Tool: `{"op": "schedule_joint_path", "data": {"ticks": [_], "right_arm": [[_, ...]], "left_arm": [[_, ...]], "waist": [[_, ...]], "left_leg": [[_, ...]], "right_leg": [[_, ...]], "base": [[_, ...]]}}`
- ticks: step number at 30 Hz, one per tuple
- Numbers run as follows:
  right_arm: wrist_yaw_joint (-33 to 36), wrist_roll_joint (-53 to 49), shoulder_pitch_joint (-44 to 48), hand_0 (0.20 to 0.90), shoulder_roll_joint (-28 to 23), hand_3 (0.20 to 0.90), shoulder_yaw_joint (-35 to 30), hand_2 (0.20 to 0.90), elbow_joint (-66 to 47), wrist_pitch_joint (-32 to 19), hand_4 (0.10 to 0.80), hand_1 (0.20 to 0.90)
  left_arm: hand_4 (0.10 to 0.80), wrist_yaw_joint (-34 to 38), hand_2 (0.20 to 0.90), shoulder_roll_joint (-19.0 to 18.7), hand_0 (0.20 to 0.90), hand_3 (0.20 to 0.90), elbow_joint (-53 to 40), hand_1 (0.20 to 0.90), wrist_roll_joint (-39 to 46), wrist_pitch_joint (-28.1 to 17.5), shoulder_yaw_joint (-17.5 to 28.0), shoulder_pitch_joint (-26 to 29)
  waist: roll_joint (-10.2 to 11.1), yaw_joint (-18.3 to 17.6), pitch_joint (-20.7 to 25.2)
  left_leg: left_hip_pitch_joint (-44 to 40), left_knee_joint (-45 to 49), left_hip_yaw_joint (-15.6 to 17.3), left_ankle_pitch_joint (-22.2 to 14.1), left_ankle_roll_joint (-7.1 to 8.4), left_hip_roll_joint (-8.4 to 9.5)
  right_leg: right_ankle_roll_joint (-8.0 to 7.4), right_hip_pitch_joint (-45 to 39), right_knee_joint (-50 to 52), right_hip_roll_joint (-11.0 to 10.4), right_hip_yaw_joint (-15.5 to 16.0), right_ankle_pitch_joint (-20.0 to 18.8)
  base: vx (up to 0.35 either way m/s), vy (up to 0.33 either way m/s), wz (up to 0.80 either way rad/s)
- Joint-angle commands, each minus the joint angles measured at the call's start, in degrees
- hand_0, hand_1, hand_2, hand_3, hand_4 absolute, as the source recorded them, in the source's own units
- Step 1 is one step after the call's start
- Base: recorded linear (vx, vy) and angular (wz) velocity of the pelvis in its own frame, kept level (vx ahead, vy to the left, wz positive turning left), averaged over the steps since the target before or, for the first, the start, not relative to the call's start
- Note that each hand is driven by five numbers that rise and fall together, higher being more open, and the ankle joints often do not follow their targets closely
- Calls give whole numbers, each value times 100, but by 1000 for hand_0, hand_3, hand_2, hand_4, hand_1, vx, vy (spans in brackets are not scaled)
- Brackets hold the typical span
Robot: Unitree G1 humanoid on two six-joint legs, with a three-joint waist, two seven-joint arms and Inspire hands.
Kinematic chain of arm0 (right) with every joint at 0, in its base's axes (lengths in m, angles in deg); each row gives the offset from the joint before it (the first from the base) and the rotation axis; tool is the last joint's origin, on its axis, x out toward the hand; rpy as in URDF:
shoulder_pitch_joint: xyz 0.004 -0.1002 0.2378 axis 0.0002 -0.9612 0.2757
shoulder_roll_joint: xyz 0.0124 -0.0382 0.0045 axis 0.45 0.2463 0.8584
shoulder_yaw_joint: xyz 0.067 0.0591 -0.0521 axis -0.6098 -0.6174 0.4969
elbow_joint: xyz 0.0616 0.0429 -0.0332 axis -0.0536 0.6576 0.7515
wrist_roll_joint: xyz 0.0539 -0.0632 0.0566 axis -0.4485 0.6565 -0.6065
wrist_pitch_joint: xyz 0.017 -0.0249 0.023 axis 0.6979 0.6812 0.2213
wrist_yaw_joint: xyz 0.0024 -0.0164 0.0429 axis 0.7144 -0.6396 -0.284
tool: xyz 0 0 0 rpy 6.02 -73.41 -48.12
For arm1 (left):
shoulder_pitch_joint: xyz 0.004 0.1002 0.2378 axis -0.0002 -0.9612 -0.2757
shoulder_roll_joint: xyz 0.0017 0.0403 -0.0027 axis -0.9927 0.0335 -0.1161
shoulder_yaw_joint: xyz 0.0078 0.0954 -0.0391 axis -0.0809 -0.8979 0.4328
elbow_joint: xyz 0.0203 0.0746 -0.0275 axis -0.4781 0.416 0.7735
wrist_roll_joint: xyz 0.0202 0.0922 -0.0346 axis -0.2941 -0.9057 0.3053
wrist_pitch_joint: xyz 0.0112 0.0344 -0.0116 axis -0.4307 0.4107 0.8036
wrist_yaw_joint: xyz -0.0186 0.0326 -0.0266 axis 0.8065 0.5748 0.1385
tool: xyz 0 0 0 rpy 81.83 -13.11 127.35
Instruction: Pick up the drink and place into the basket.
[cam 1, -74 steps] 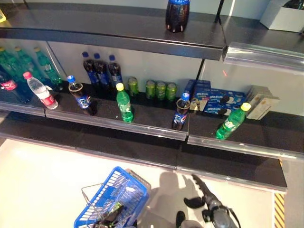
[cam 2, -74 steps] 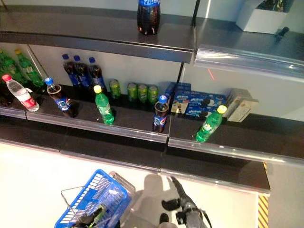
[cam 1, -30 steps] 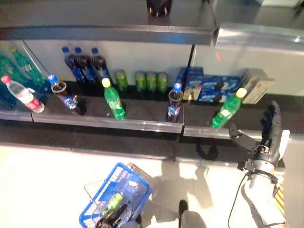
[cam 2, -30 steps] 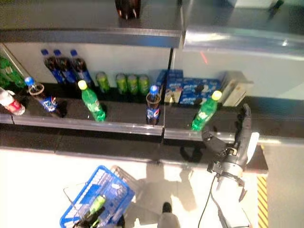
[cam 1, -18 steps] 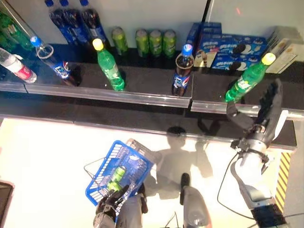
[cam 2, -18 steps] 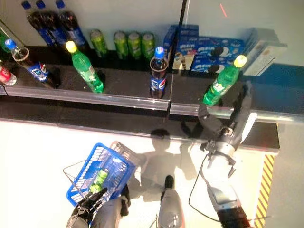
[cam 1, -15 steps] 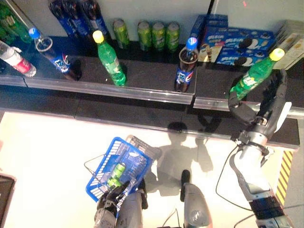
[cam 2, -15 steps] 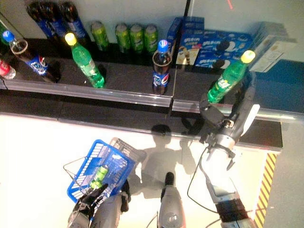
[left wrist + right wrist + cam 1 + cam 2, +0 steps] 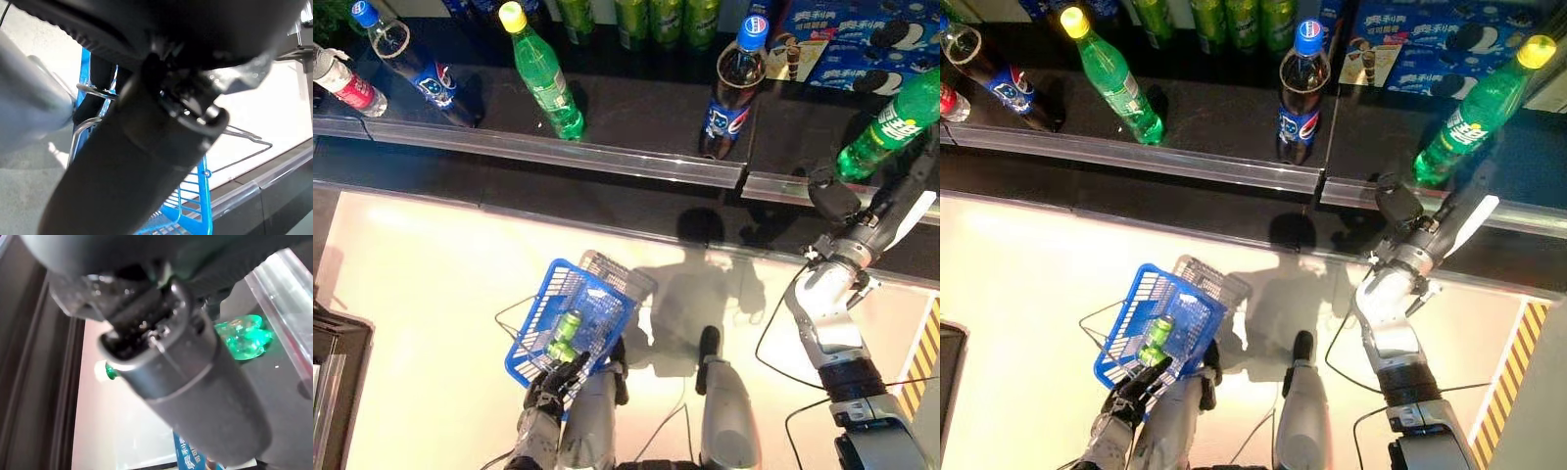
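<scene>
Right hand open at the base of the green bottle — long axis leaning up-right. Left hand far off, curled round the basket handle.

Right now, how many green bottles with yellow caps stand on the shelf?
2: one green bottle left of centre, another green bottle at the right by the right robot hand. Others may be cropped out.

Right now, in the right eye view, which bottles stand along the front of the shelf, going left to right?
Dark cola bottle with a blue cap → green bottle with a yellow cap → upright cola bottle → green bottle by the right hand, with the right hand just below it.
</scene>
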State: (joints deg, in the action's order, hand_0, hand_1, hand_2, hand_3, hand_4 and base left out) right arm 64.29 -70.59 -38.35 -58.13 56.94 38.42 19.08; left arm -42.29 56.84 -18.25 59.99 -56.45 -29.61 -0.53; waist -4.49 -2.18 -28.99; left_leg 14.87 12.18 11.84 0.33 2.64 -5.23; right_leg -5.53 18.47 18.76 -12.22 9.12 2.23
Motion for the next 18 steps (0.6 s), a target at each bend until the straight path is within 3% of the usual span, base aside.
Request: {"op": "schedule_joint_path", "data": {"ticks": [1,18], "right_arm": [[165,36,536,900,-353,900,-395,900,-335,-438,800,900],[133,-398,1384,900,-810,900,-554,900,432,-439,800,900]], "left_arm": [[100,-77,300,-315,300,200,-212,300,132,-452,-110,-407],[100,-85,300,-346,300,200,-284,300,204,-348,-294,-428]], "waist": [[75,96,319],[-120,270,226]], "left_leg": [[-58,667,-241,-450,132,-74],[35,736,-326,-230,202,-61]], "right_leg": [[18,-18,-110,-142,239,-173],[157,-180,-158,-100,361,-86]], "base": [[0,0,0],[0,0,0]]}}
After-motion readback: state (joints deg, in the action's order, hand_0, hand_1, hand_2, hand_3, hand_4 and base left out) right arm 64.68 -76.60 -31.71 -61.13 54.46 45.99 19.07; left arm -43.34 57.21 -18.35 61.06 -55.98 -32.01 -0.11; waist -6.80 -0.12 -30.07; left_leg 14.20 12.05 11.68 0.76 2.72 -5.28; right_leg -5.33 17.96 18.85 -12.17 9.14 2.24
